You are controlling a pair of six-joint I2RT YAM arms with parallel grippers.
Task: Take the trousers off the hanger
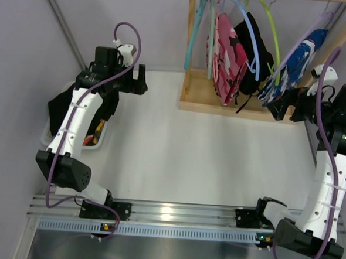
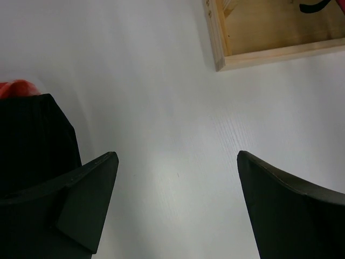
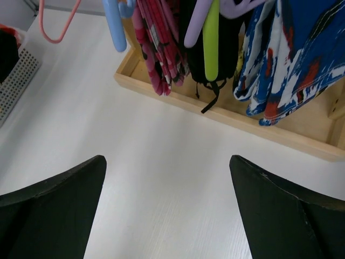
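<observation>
The pink-red camouflage trousers (image 1: 227, 56), patched with black and white, the plain black trousers (image 1: 253, 49) and the blue-and-white patterned trousers (image 1: 297, 64) are hanging side by side. All three are soft cloth drooping in limp folds from thin curved plastic hangers (image 1: 272, 30). They are hanging inside the pale wooden rack (image 1: 215, 107) at the back right of the smooth white surface (image 1: 189, 160). The left fingers (image 2: 86, 199) are spreading wide over bare surface, holding nothing. The right fingers (image 3: 54, 216) are gaping wide and empty, facing the garments without touching them.

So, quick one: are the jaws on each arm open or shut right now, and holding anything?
Left gripper: open, holding nothing.
Right gripper: open, holding nothing.
</observation>
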